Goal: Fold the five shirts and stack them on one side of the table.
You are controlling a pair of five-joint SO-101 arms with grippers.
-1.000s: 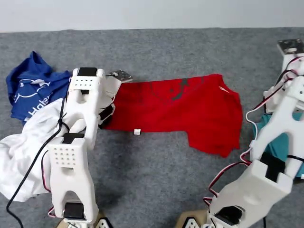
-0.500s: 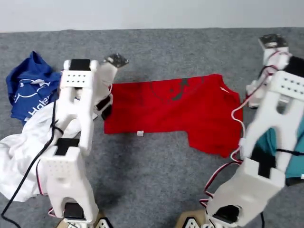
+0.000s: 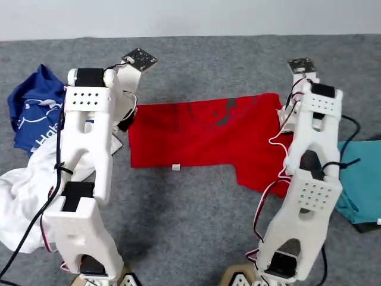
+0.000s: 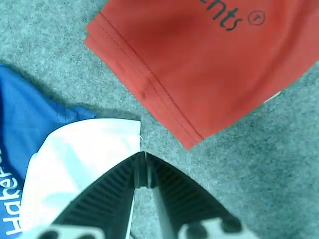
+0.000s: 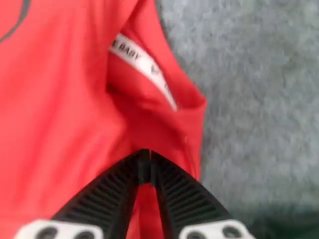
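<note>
Collar label (image 5: 142, 63) of the red shirt (image 5: 60, 109) lies near the right end effector (image 5: 145, 158), drawn together; left end effector (image 4: 144, 162) likewise, beside white shirt (image 4: 82, 149)

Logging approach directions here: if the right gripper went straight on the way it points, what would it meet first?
The red shirt, close to its collar by the white label; the right gripper points down onto it, though its height above is unclear.

A grey felt-like table covering (image 3: 196, 226) is lying throughout, and a pale wall (image 3: 190, 18) is running along twelve o'clock.
</note>
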